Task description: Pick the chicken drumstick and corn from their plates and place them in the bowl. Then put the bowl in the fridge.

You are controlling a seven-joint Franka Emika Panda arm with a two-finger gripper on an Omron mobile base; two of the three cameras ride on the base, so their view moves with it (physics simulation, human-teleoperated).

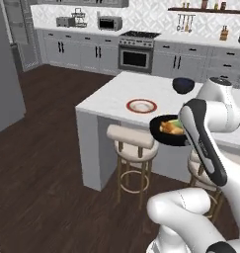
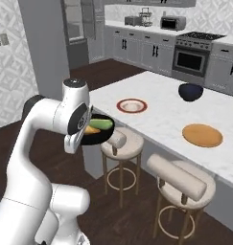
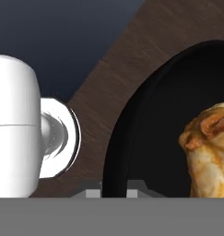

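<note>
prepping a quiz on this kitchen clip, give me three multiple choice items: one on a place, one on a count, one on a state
1. Where is the bowl holding the drumstick and corn?
A in the fridge
B held up off the counter, over the stools
C on the stove
2. How many plates lie on the counter?
A two
B four
C none
3. The gripper is:
A wide open
B shut on the bowl rim
C holding a plate

B: the bowl hangs at the arm's end.
A: red-rimmed plate and wooden plate.
B: the rim sits between the fingertips.

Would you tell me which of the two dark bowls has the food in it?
The bowl held off the counter edge by the gripper: it carries the drumstick and corn. The other bowl sits on the counter.
</note>
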